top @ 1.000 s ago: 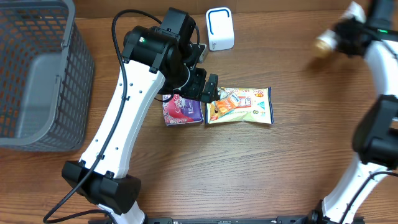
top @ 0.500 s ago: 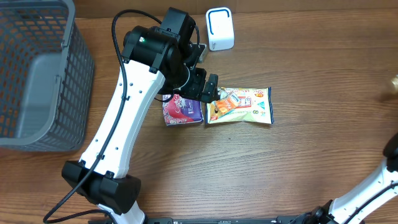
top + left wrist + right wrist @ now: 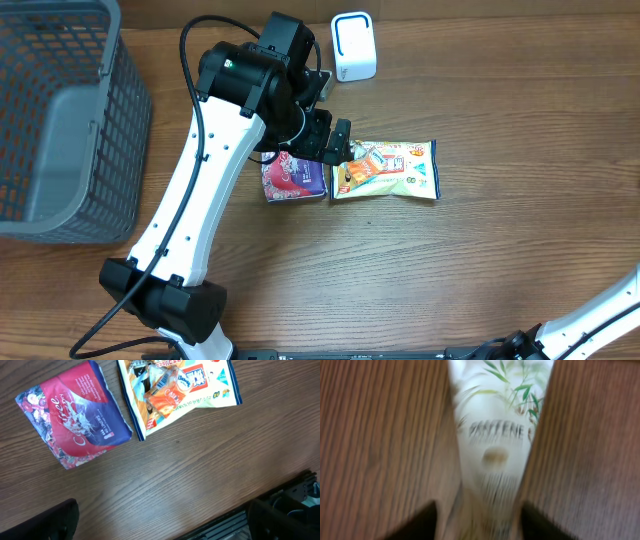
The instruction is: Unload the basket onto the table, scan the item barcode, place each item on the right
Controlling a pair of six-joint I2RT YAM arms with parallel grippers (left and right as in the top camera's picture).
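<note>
While the right arm reaches off the right edge of the overhead frame, I log the scene as follows.

- Left claw (image 3: pixel 162 520): spread wide, holding nothing, hovering over the two packets at the middle of the table (image 3: pixel 450 260).
- Right claw (image 3: pixel 484 520): a white bottle (image 3: pixel 495 435) with leaf print sits between its fingers over bare wood. The view is blurred, but the claw is opening to let go of the bottle.
- Snack bag (image 3: pixel 385 170): flat on the table at centre frame, with a barcode (image 3: pixel 162 379) showing on its upper face.
- Red and purple packet (image 3: pixel 293 178): flat, just beside the bag on its left; I cannot tell whether they touch.
- Scanner (image 3: pixel 353 46): small white unit, upper middle of the frame, apart from both packets.
- Basket (image 3: pixel 120 120): grey mesh, far left. I see nothing in the part that shows.

Step in hand, as I judge it: setting down the white bottle with the right claw. The next move calls for letting go of the bottle, then drawing the right claw clear of it.
</note>
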